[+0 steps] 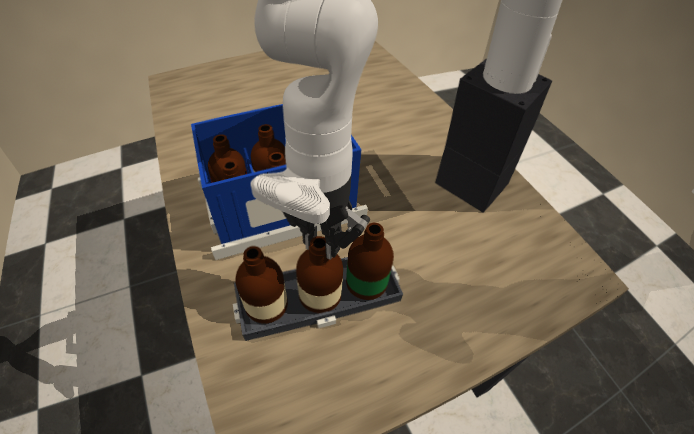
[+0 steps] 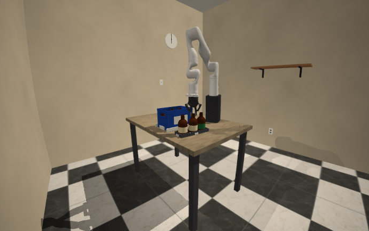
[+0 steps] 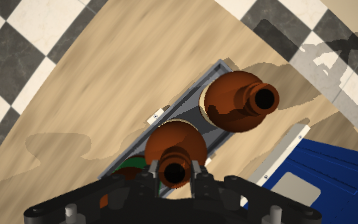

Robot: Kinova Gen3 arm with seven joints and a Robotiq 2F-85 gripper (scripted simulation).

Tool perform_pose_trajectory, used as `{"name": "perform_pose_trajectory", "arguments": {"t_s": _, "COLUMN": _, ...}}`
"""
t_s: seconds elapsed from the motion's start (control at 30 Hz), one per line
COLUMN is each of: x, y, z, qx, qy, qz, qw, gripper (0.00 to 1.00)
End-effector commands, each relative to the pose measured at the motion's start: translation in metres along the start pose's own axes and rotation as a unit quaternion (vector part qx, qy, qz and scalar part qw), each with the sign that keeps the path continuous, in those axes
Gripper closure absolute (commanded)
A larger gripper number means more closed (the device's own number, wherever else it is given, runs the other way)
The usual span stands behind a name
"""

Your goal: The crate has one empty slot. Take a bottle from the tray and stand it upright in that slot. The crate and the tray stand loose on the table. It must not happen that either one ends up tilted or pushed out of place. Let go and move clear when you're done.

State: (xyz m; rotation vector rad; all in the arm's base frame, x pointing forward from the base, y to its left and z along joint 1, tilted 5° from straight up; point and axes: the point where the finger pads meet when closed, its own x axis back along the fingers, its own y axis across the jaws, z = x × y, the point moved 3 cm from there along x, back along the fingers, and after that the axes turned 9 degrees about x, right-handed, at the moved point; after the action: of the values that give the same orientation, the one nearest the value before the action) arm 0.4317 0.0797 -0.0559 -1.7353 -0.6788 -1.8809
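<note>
A grey tray (image 1: 321,314) at the table's front holds three upright brown bottles. The left bottle (image 1: 260,285) and the middle bottle (image 1: 318,277) have cream labels; the right bottle (image 1: 370,262) has a green label. My gripper (image 1: 322,243) is shut on the neck of the middle bottle, which stands in the tray. In the wrist view my fingers clamp that neck on both sides. The blue crate (image 1: 253,172) stands behind the tray with several brown bottles in it; my arm hides its right part.
The black arm pedestal (image 1: 490,129) stands at the table's far right. A white base strip (image 1: 255,242) runs along the crate's front, close behind the tray. The left bottle also shows in the wrist view (image 3: 240,100).
</note>
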Motion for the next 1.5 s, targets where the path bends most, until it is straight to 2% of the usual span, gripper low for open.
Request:
{"name": "perform_pose_trajectory", "arguments": {"t_s": 0.0, "x": 0.0, "y": 0.001, "z": 0.004, "qx": -0.003, "qy": 0.004, "qz": -0.001, "qw": 1.0, "gripper": 1.0}}
{"name": "perform_pose_trajectory", "arguments": {"t_s": 0.4, "x": 0.005, "y": 0.001, "z": 0.004, "qx": -0.003, "qy": 0.004, "qz": -0.001, "qw": 1.0, "gripper": 1.0}}
{"name": "perform_pose_trajectory", "arguments": {"t_s": 1.47, "x": 0.035, "y": 0.005, "z": 0.003, "qx": -0.003, "qy": 0.004, "qz": -0.001, "qw": 1.0, "gripper": 1.0}}
